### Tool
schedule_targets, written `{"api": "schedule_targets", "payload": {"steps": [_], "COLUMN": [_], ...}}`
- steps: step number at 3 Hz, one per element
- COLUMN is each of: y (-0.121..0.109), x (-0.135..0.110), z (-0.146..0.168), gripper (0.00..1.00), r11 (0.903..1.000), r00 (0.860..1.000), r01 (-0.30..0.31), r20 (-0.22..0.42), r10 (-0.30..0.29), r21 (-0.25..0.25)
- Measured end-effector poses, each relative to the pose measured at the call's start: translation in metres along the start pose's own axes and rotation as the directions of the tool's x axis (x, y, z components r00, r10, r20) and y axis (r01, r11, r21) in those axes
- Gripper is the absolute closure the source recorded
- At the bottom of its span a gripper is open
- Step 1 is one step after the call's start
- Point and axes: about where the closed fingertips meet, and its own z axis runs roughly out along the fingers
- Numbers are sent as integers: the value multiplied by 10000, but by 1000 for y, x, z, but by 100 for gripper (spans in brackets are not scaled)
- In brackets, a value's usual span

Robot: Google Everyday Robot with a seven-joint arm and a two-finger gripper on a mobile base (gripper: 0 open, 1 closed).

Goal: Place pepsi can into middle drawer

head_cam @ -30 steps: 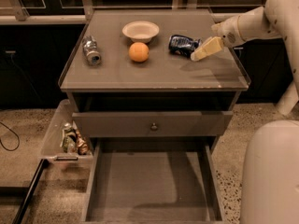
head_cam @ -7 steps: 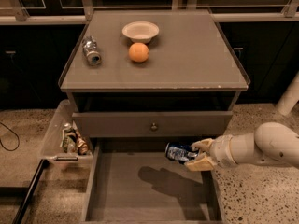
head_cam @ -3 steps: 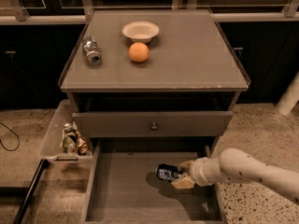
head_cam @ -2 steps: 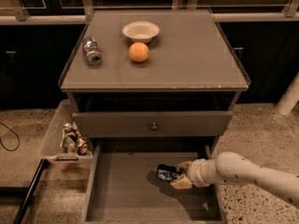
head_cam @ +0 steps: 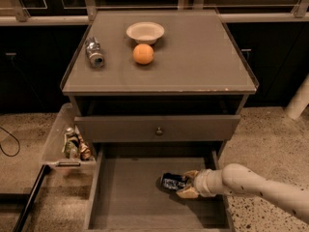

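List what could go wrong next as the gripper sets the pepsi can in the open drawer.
The pepsi can is held on its side, low in the drawer; once released it may roll across the smooth floor. The gripper, shut on it, is near the drawer's right wall, so withdrawing could bump the wall or drag the can.

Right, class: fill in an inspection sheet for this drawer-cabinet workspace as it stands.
Surface: cabinet top, flat and grey.
Job's things: pepsi can lying on its side in the open middle drawer, right of centre.
Clutter: silver can, orange and bowl on top; side bin holding small items.
Grippers: gripper inside the drawer, jaws closed on the can's right end.
Cables: dark cable on the floor, far left.
Surroundings: speckled floor; knobbed drawer front above.
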Motion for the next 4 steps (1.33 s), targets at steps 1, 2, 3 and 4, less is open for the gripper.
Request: {"api": "schedule_targets", "payload": {"steps": [1, 2, 3, 4], "y": [0, 0, 1, 1], "x": [0, 0, 0, 0], "z": [1, 1, 1, 1], "gripper": [81, 57, 34, 11], "r11": [10000, 10000, 10000, 10000], "r00": [10000, 10000, 10000, 10000], "r01": [2, 2, 2, 2], "r20": [3, 3, 3, 3], "r10": [-2, -2, -2, -2], "r21": [-13, -14, -14, -15]}}
